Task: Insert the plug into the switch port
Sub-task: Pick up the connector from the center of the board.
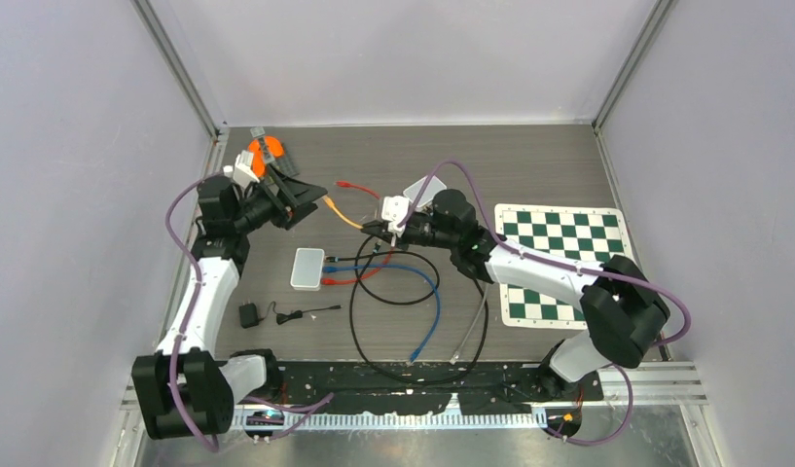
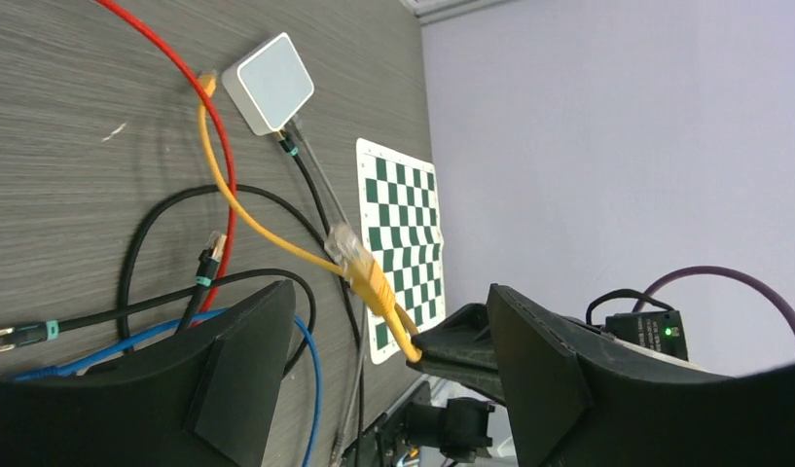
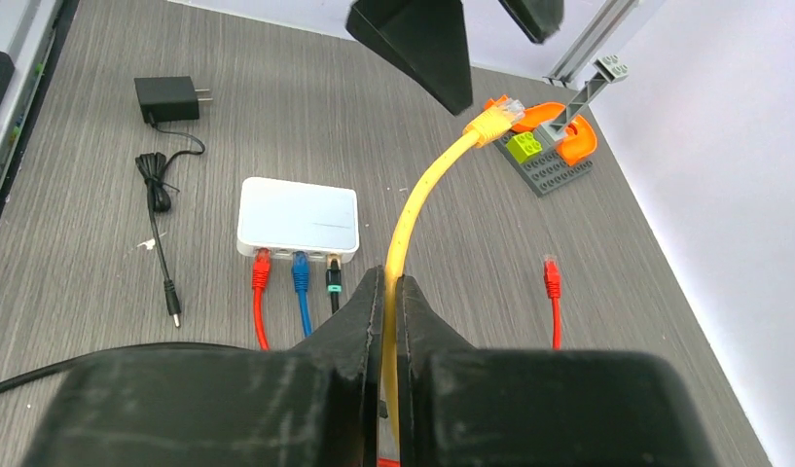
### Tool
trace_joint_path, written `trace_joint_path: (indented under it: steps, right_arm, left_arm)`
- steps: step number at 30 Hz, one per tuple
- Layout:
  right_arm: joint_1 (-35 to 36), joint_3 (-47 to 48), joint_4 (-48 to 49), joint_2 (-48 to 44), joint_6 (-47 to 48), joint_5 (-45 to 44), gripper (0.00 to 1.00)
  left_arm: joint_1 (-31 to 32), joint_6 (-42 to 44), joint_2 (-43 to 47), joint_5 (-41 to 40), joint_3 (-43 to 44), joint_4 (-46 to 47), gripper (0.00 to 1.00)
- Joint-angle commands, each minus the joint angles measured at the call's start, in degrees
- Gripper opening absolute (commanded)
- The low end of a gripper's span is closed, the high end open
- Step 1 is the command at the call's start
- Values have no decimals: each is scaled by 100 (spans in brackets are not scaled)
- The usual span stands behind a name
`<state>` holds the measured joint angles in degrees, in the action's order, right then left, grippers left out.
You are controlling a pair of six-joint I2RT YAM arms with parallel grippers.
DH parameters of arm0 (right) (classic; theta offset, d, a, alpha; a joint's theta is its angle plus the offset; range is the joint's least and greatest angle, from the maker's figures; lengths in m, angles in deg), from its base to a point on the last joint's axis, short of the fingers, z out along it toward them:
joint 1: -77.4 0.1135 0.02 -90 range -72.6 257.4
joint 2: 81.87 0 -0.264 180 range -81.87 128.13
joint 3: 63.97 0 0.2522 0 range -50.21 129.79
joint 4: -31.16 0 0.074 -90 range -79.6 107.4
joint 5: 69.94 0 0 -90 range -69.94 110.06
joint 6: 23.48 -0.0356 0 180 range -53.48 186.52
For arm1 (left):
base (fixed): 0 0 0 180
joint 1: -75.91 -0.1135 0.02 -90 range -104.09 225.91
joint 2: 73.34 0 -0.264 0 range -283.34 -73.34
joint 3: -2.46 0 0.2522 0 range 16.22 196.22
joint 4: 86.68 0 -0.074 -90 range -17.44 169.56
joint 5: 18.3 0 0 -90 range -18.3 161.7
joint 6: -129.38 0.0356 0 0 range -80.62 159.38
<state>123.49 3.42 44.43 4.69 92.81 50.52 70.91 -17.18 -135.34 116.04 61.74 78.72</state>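
A yellow cable [image 3: 413, 209] rises from my right gripper [image 3: 390, 279], which is shut on it a short way behind its plug [image 3: 495, 117]. The plug, with a clear tip and yellow boot, hangs in the air just off the fingertips of my left gripper [image 2: 383, 365], whose jaws stand wide apart and touch nothing. In the top view the left gripper [image 1: 316, 200] faces the right gripper [image 1: 372, 231] with the cable [image 1: 344, 214] stretched between them. The white switch [image 3: 298, 216] lies flat on the table, with red, blue and black plugs in its right side.
A second small white box [image 2: 269, 83] lies near the chessboard mat [image 1: 560, 263]. A loose red plug [image 3: 551, 275], a black power adapter [image 3: 167, 97] with its cord, and toy bricks [image 3: 549, 146] are on the table. Black and blue cable loops [image 1: 413, 311] lie in front.
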Motion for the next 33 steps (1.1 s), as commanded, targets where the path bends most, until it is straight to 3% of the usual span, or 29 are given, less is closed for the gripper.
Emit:
trace_joint_path:
  steps: [1,7,17,20,25,29,33]
  right_arm:
    - [89,-116,663,-334,-39,-69,5]
    - [143,-264,686,-458,0,-106,5]
    - [198,-392,756,-364,-45,-111,5]
    - [207,-447,827,-326,-69,-154,5]
    - [208,-230,460,-194,-158,-354,5]
    - [208,-2,353,-13,-377,-494,12]
    - [317,460,56,355,-837,-983,25]
  left_arm:
    - [-28,-292,-311,688,-62,987,75]
    - [4,-300,-479,668,-64,1100,72]
    - [141,-779,-791,926,-140,1784,52]
    - [139,-778,-790,933,-155,1768,43]
    - [146,-570,-774,782,-178,1346,19]
    - [155,-424,-787,724,-219,1125,8]
    - [215,-387,-702,513,-290,1043,6]
